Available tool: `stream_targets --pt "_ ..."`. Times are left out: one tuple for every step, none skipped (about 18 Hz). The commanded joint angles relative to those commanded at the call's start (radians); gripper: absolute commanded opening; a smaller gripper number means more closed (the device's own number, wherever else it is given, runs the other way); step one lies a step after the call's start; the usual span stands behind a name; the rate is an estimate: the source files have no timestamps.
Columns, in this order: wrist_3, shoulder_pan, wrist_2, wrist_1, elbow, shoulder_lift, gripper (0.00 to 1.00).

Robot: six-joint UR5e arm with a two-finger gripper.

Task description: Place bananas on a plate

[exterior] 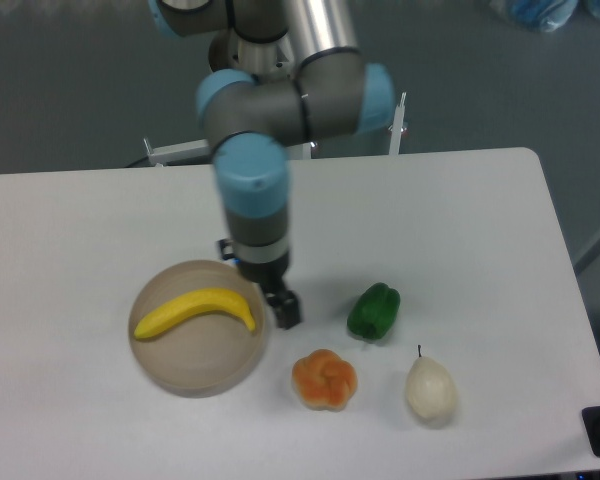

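A bright-yellow curved banana (194, 311) lies across the upper part of the round beige-tan plate (195, 365), at the front left of the table. My gripper (282, 308) hangs just off the plate's right rim, close to the banana's right tip. It holds nothing. Only one dark finger (286, 310) shows clearly, so I cannot tell whether the jaws are open or shut.
A green bell pepper (374, 311) sits right of the gripper. An orange lobed bread roll lies in front of it, and a pale cream pear (429, 388) at the front right. The white table (430, 220) ends near the right side.
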Motion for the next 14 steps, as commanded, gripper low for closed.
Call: stream_targets --pt "0.041 0.04 0.0 0.0 0.002 -0.006 1.0" --pt "0.06 0.067 0.0 0.0 0.0 -0.012 1.0" --pt "0.083 0.1 -0.002 0.002 0.0 -0.02 1.0" --pt "0.133 0.144 0.0 0.011 0.003 -0.047 1.0" --pt "0.176 0.164 -0.002 0.012 0.005 -0.066 1.0" --pt "0.207 0.183 0.0 0.012 0.02 -0.089 1.0" --pt "0.218 0.195 0.002 0.012 0.047 -0.118 1.0" --pt "0.217 0.195 0.0 0.012 0.057 -0.136 1.0" --pt "0.211 0.197 0.002 0.015 0.067 -0.155 1.0" --pt "0.208 0.195 0.008 0.015 0.074 -0.158 1.0" --pt "0.221 0.203 0.012 0.009 0.075 -0.156 1.0" --pt "0.221 0.226 0.012 0.009 0.075 -0.147 1.0" --pt "0.221 0.238 0.008 0.005 0.075 -0.146 1.0" --pt "0.221 0.24 0.008 0.003 0.077 -0.144 1.0"
